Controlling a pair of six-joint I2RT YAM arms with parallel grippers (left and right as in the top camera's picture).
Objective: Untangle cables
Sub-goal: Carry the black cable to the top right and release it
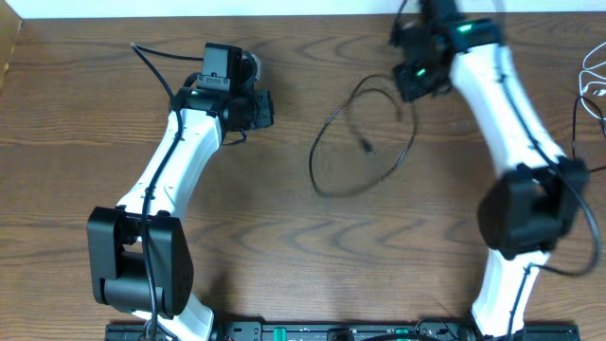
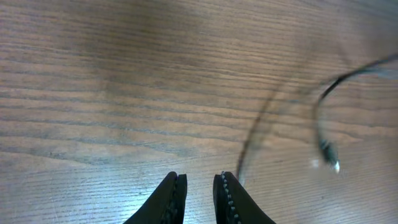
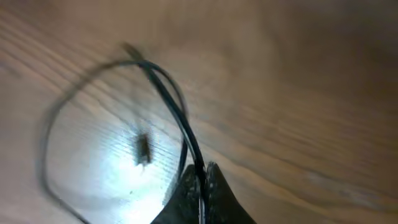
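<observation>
Pinch: your right gripper has its fingers pressed together on the black cable, and the strand runs straight out of the tips.
Spare tool: your left gripper has its tips a narrow gap apart with nothing between them, well up over the bare table. The cable lies off to its right.
Black cable: one open loop hanging in the air from your right gripper, between the two arms. The plug end hangs inside the loop. Two strands run close together near your pinch, and I cannot tell if they cross.
White cable: at the right table edge, well apart from the black one.
Step in hand (my judgement): carrying the black cable over to the right side of the table.
Doing it well: hold the pinch firm and set the cable down clear of the white one. Watch that the plug hangs free rather than catching in the loop. Bring your left gripper in to lift the slack only if the whole loop drags.
</observation>
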